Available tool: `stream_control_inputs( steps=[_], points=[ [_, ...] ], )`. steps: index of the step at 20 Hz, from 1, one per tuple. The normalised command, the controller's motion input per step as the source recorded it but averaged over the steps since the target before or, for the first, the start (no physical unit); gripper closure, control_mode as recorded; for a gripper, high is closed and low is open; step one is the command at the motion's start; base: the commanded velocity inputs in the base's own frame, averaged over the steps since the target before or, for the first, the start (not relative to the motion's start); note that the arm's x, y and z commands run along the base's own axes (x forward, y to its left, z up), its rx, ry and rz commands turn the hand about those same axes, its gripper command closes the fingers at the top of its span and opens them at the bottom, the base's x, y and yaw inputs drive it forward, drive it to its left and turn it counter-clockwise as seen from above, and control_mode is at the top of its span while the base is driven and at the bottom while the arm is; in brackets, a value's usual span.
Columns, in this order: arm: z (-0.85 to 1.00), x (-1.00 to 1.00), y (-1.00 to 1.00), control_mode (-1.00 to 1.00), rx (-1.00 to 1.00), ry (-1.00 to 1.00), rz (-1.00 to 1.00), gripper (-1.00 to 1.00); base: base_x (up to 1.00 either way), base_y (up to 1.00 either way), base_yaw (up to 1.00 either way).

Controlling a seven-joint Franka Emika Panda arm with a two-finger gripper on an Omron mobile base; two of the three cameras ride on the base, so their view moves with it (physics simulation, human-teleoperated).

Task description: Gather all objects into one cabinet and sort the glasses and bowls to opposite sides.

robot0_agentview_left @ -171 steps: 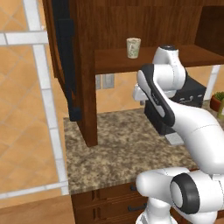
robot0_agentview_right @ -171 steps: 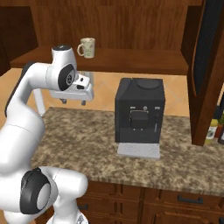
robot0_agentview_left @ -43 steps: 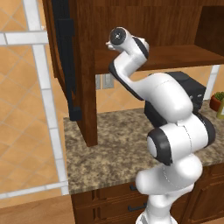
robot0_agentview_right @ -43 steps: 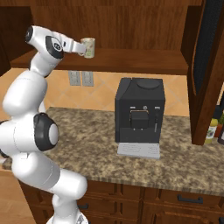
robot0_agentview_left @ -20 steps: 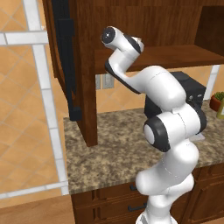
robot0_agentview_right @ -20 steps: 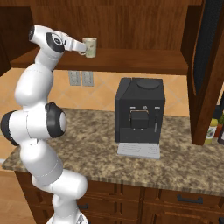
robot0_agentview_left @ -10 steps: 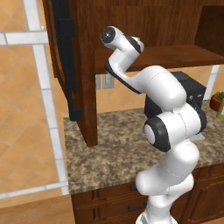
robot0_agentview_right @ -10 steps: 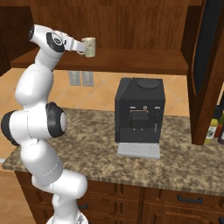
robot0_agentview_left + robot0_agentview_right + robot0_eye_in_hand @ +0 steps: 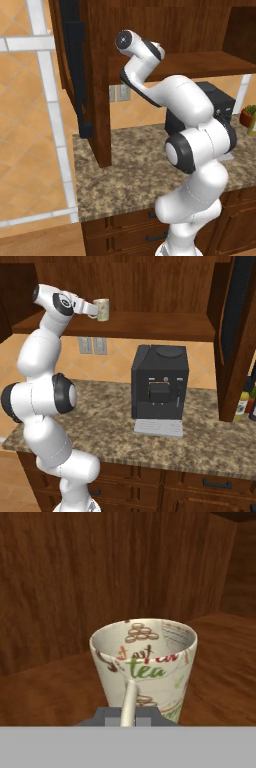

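A cream patterned cup (image 9: 102,309) printed with "tea" stands upright at the left end of the cabinet shelf (image 9: 160,323). In the hand view the cup (image 9: 145,662) sits right in front of the camera, its thin pale handle pointing toward me. My gripper (image 9: 93,309) reaches in from the left at cup height. Its dark fingertips (image 9: 107,716) are pressed together around that handle, so the gripper (image 9: 128,715) is shut on it. The cabinet's open door (image 9: 75,75) with its long black bar handle hangs at the left. The bowl, red cup and grey mug are out of view.
A black coffee machine (image 9: 159,383) stands on the granite counter (image 9: 200,441) under the shelf. Another open door (image 9: 235,331) hangs at the right, with bottles (image 9: 243,403) behind it. A wall outlet (image 9: 92,345) sits below the shelf. The cabinet's side wall (image 9: 100,100) stands left of my arm.
The arm rose from beside the coffee machine up to the shelf and reached the cup. Over the last second nothing has visibly moved.
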Motion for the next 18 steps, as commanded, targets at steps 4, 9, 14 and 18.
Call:
stream_control_inputs(
  steps=[4,9,14,18],
  points=[
    [0.00,-0.35,-0.37,-1.00,0.00,0.00,-0.02,1.00,0.00,0.00,0.00],
    [0.03,-0.44,-0.50,-1.00,0.00,-0.03,-0.03,1.00,0.00,0.00,0.00],
    [0.18,-0.49,-0.43,-1.00,0.01,-0.14,0.00,1.00,0.00,0.00,0.00],
    [0.26,-0.51,-0.24,-1.00,0.00,-0.22,0.00,1.00,0.00,0.00,0.00]
  ],
)
